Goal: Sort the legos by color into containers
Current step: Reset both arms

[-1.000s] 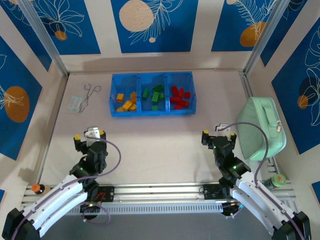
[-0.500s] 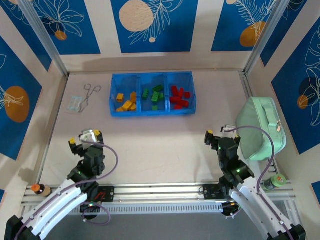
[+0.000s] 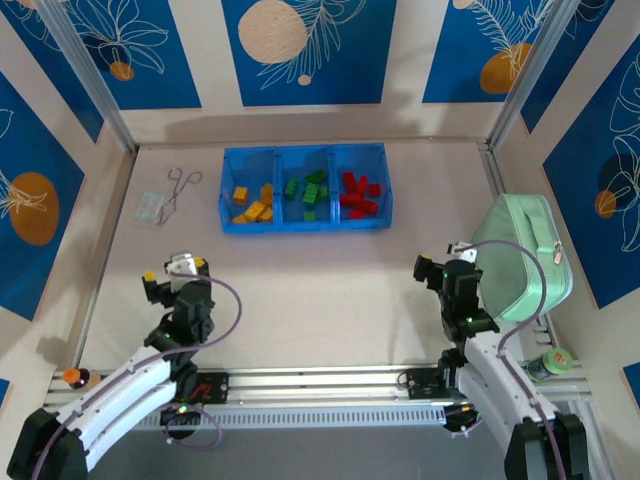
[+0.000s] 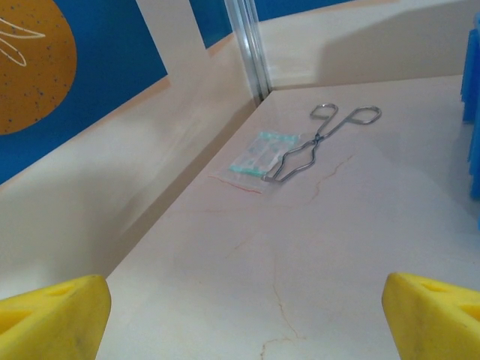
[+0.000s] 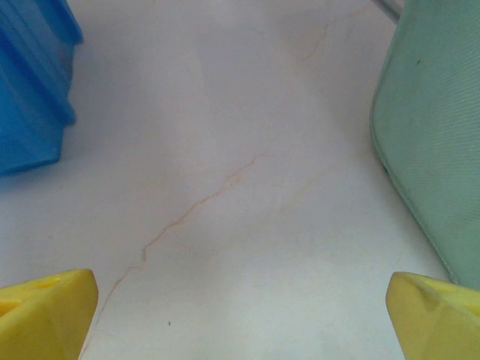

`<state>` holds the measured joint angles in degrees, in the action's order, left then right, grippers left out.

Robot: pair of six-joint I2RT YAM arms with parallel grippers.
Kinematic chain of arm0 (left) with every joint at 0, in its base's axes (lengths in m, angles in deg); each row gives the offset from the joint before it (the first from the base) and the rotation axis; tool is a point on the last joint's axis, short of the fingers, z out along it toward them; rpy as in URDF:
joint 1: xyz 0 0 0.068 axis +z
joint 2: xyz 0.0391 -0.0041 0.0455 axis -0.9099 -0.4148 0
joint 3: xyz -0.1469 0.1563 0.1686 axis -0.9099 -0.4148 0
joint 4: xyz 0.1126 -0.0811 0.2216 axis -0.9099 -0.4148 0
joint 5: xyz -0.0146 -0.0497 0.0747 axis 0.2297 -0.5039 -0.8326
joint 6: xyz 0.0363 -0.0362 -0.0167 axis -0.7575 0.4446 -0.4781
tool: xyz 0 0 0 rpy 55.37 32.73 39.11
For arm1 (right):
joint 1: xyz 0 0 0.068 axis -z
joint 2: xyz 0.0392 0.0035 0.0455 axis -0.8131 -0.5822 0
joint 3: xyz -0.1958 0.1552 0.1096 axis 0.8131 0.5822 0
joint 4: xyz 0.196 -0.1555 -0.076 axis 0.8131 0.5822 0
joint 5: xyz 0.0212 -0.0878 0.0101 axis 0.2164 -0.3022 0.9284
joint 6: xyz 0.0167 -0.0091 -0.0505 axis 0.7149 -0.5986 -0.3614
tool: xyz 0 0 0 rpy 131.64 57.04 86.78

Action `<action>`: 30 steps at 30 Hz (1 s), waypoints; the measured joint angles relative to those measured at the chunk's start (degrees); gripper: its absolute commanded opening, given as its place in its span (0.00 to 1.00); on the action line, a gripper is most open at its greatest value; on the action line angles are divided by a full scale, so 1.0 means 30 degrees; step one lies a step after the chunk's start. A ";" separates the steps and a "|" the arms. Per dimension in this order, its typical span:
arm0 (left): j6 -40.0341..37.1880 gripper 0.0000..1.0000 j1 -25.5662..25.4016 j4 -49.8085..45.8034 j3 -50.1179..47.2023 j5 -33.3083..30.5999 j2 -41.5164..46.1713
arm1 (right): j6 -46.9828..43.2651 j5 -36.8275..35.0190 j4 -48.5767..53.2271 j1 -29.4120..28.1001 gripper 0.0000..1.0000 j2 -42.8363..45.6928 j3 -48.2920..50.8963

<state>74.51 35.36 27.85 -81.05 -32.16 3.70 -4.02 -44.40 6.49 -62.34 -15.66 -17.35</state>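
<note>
**Work items.** The containers [image 3: 305, 227], three compartments of one blue tray, stand near the far edge of the tabletop [image 3: 320, 290], roughly midway along it. The legos [image 3: 312, 190] lie inside them, grouped by colour:
- yellow-orange bricks [image 3: 254, 210] in the compartment toward the left edge
- green bricks [image 3: 296, 186] in the centre compartment
- red bricks [image 3: 357, 196] in the compartment toward the right edge

Every visible brick shares a compartment with its own colour, so the sort is judged complete.

**Left end effector** [image 3: 176, 268]. It hangs over the near-left part of the tabletop, well apart from the tray. The jaws stand wide and hold nothing. In the left wrist view the fingertips [image 4: 52, 311] sit at the bottom corners with bare surface between them.

**Right end effector** [image 3: 445, 263]. It hangs over the near-right part, just beside the mint-green case [image 3: 525, 255] at the right edge. The jaws are spread fully and are empty, and its fingertips [image 5: 45, 304] frame bare surface.

**Interpretation.** With both arms drawn toward the near edge and nothing gripped, the posture suits a parked state that keeps the tray unobstructed.

**Other items.** Metal forceps [image 3: 180, 186] and a small clear packet [image 3: 152, 206] lie near the far-left corner, apart from the tray. They are judged unrelated to the sort.
</note>
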 measured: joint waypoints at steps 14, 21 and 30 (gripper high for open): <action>-0.0007 0.93 0.2259 0.3395 0.0000 0.2229 -0.3468 | -0.0663 0.0488 -0.4641 0.0160 0.99 -0.4860 -0.0743; -0.0007 0.93 0.3330 0.5690 0.0007 0.3264 -0.5370 | -0.1209 0.0561 -0.7162 0.0160 0.99 -0.6339 -0.0750; -0.0342 0.93 0.4167 0.9610 -0.0058 0.4481 -0.7628 | -0.1661 0.0896 -0.9770 0.0175 0.99 -0.7868 -0.0758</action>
<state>73.48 47.86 56.68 -81.23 -18.71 -19.19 -9.00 -41.71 -22.82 -61.82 -39.27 -19.63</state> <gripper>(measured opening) 0.931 0.993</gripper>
